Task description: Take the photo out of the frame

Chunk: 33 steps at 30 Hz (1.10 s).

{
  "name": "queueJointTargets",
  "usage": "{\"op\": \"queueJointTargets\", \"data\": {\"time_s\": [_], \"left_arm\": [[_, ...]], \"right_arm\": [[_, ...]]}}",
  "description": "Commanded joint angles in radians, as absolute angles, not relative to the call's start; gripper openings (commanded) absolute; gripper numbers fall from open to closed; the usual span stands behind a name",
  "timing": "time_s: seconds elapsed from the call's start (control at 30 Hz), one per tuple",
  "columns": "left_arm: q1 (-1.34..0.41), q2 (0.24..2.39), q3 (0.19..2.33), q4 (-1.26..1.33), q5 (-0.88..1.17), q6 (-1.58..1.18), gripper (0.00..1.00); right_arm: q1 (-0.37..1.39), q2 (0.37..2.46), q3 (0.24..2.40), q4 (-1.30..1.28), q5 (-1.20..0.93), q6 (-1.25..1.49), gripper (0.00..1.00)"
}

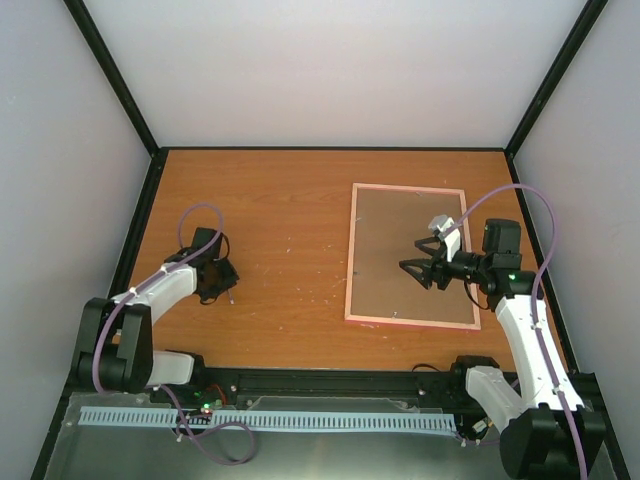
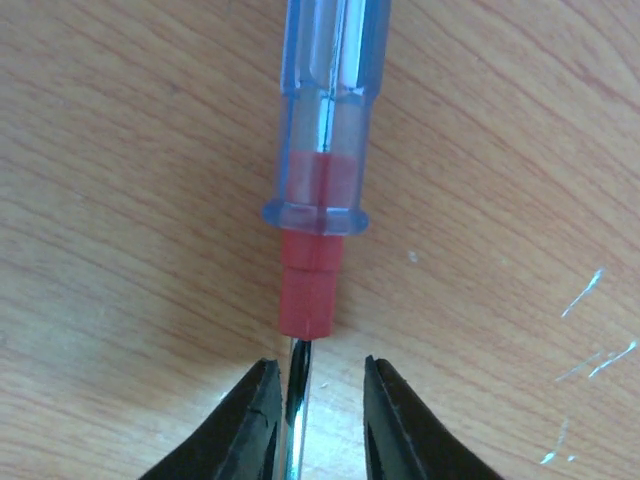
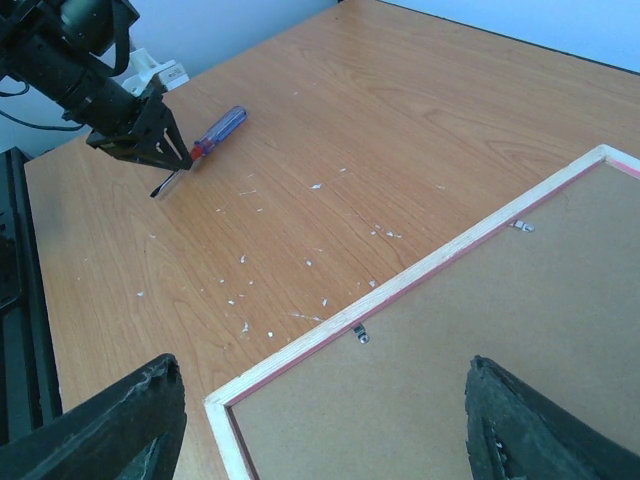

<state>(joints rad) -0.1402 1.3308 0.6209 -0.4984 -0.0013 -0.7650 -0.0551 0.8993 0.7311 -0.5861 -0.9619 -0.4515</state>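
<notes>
The left arm folds low over the table's (image 1: 290,190) left side. The left gripper (image 2: 316,378) points down, jaws narrowly parted astride the shaft of the screwdriver (image 2: 322,150) (only its wrist view shows the gap). At right, the frame (image 1: 405,187) lies back-up. The right gripper (image 1: 412,255) hovers over its backing board (image 1: 385,280), jaws spread wide. The right wrist view shows metal clips (image 3: 361,334).

The thin pink rectangular picture frame (image 1: 385,250) lies backing-board up on the right half of the wooden desk (image 1: 280,200), near its right edge. The blue-and-red plastic-handled screwdriver (image 3: 205,140) lies well apart, near the left edge.
</notes>
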Motion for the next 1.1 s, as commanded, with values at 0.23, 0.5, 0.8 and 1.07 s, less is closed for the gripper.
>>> {"op": "queueJointTargets", "data": {"time_s": [0.23,0.5,0.8,1.07], "left_arm": [[-0.158,1.307,0.589,-0.444,-0.023,-0.758,0.17],[-0.197,1.340,0.561,-0.396,-0.027,-0.768,0.11],[-0.347,1.296,0.591,-0.386,-0.051,-0.767,0.01],[-0.620,0.999,0.565,-0.208,-0.029,-0.627,0.01]], "right_arm": [[-0.051,0.890,0.726,-0.591,-0.968,-0.467,0.75],[-0.052,0.912,0.728,-0.594,-0.978,-0.466,0.75],[-0.052,0.919,0.730,-0.588,-0.965,-0.459,0.75],[-0.051,1.019,0.846,-0.632,-0.892,-0.374,0.74]]}}
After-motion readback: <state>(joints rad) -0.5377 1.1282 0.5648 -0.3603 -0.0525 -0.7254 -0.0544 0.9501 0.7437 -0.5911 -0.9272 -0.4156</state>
